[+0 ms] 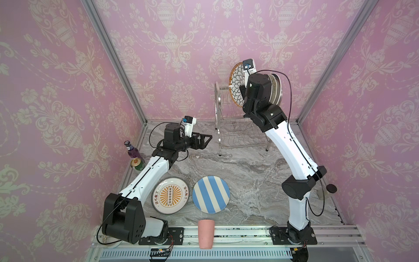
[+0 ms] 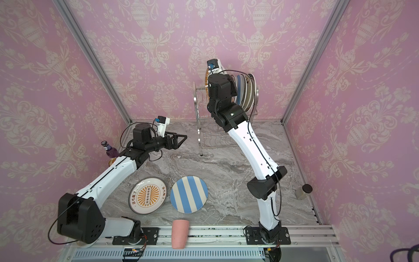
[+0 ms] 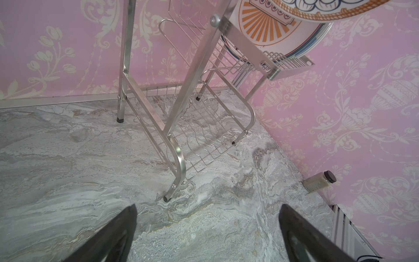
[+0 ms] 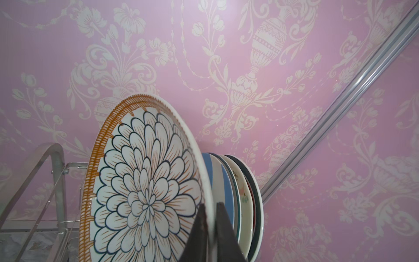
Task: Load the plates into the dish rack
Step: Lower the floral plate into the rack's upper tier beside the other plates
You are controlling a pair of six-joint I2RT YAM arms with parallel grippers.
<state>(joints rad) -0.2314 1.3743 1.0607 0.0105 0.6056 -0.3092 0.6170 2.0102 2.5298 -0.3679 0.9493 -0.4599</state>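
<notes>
The right gripper [image 4: 209, 205] was closed on the rim of the petal plate [image 4: 145, 188], one finger on the painted face and the other on the back. This plate stood on edge at the upper tier of the dish rack [image 1: 226, 127], at the end of the rack that is nearer to the left arm. Close behind it in the same tier, a row of plates [image 4: 235, 186] stood upright and tight together, and the nearest of them had an orange sunburst. I could not tell whether the bottom edge of the petal plate sat between the prongs, because the right arm covered that part in both top views.

The left gripper [image 1: 205, 140] hung well above the table, to the left of the rack and in front of it, with the jaws wide apart and empty.

Two plates lay flat on the table [image 1: 249, 181], in front of the rack and well apart from it. The sunburst plate [image 1: 170, 195] and the striped plate [image 1: 210, 194] were just beside each other. The pink cup [image 1: 205, 233] stood still farther from the rack, at the front edge of the table. A purple bottle [image 1: 131, 149] and a can [image 1: 137, 163] stood by the wall, well to the left of the rack. A jar [image 2: 302, 191] stood by the opposite wall, to the right of the rack.
</notes>
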